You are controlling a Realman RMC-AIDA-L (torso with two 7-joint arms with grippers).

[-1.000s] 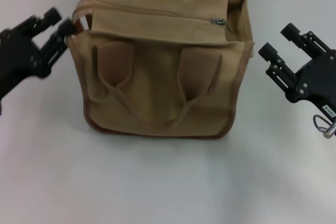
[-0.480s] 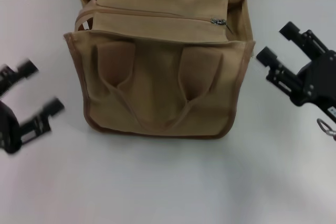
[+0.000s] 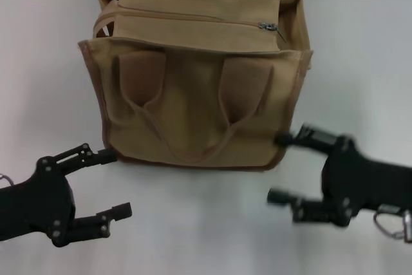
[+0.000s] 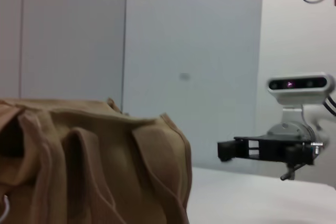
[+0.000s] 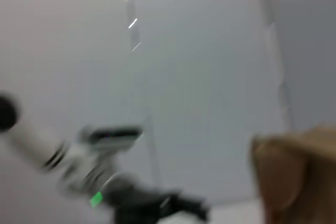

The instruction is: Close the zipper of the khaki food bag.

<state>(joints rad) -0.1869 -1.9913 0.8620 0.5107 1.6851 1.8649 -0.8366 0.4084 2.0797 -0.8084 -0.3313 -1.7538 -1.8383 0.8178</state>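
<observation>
Head view shows the khaki food bag [image 3: 196,75] mid-table, soft and floppy so likely needing bracing, its zipper [image 3: 193,18] best taken by the far-right pull tab [image 3: 268,27], while left gripper [image 3: 106,183] and right gripper [image 3: 281,167] sit near, fingers apart, empty.

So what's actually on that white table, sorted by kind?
Tan canvas tote bags: 1, the boxy khaki food bag with brown piping
Black robot grippers: 2, the left gripper and the right gripper, both open
Total: 3
</observation>
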